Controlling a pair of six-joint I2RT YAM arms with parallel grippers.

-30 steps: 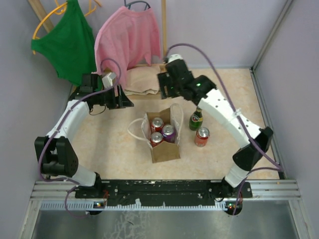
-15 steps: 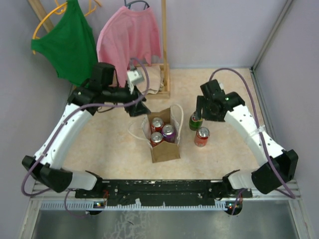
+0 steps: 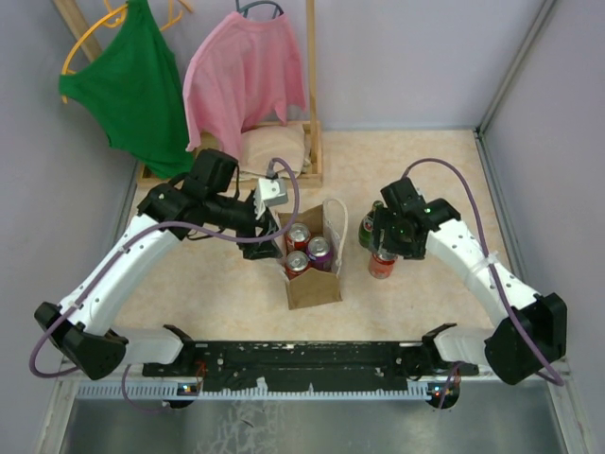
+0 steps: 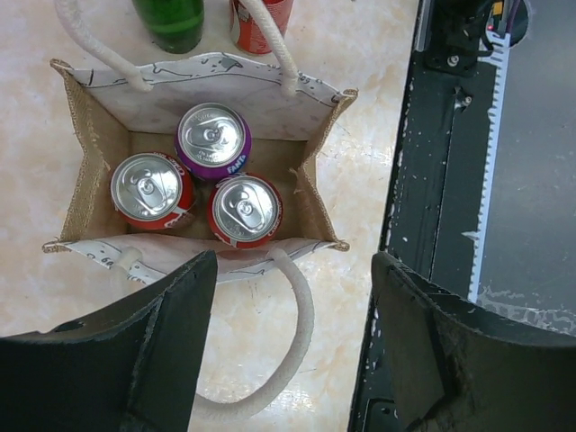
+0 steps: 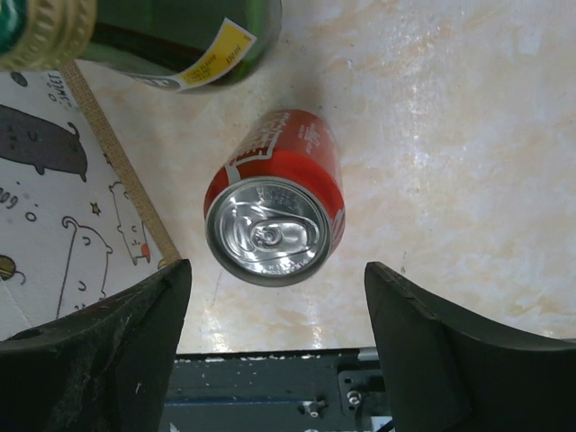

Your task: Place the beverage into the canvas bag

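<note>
The marbled beige table (image 3: 435,170) carries the bag (image 3: 314,288). Just right of the bag stand 1 red can (image 5: 274,225) and 1 green bottle (image 5: 180,36); behind the bag lies a folded cloth (image 3: 269,151).

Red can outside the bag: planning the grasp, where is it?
In top view, the red aluminium can stands right of the tan canvas bag, beside the green glass bottle, under the right gripper.

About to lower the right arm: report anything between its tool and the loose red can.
Nothing visible does. The right tool hangs open straight above the red can. The green bottle and the bag stand beside the can, not between it and the tool.
</note>
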